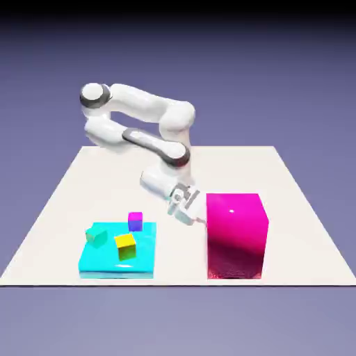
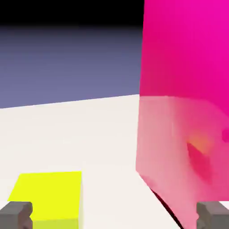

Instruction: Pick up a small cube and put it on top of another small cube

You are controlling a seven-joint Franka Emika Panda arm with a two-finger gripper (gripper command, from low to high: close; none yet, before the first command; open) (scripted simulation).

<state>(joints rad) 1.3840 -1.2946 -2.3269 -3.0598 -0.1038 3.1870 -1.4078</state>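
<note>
ext view: the white arm [image 1: 149, 142] bends down from the far side of the tabletop [image 1: 62, 208] and tilts its claw [image 1: 188, 214] low over the surface, just beside the magenta block [image 1: 236, 233], on the exterior view's left of it. the block is tall and stands on the tabletop toward the exterior view's right. on the exterior view's left lies a flat cyan slab [image 1: 104, 263] w/ three small cubes on top: a teal-green cube [image 1: 96, 235] at its left part, a purple cube [image 1: 135, 221] at its far edge and a purer yellow cube [image 1: 126, 245] near the middle. all three sit apart from each other and well apart from the claw. the lime cube can't be made out here, and the claw's opening is too small to read from this angle.

hand view: the two grey fingertips [image 2: 15, 214] show at the bottom corners, spread wide, w/ nothing clamped between them. the small lime yellow-green cube [image 2: 49, 197] rests on the tabletop in the gap, close by the tip at the pic's left, far from the tip at the pic's right. whether it touches the near tip i can't tell. the magenta block fills the pic's right side, its lower face pale and glossy. backdrop behind is blue-violet, black at the top.
</note>
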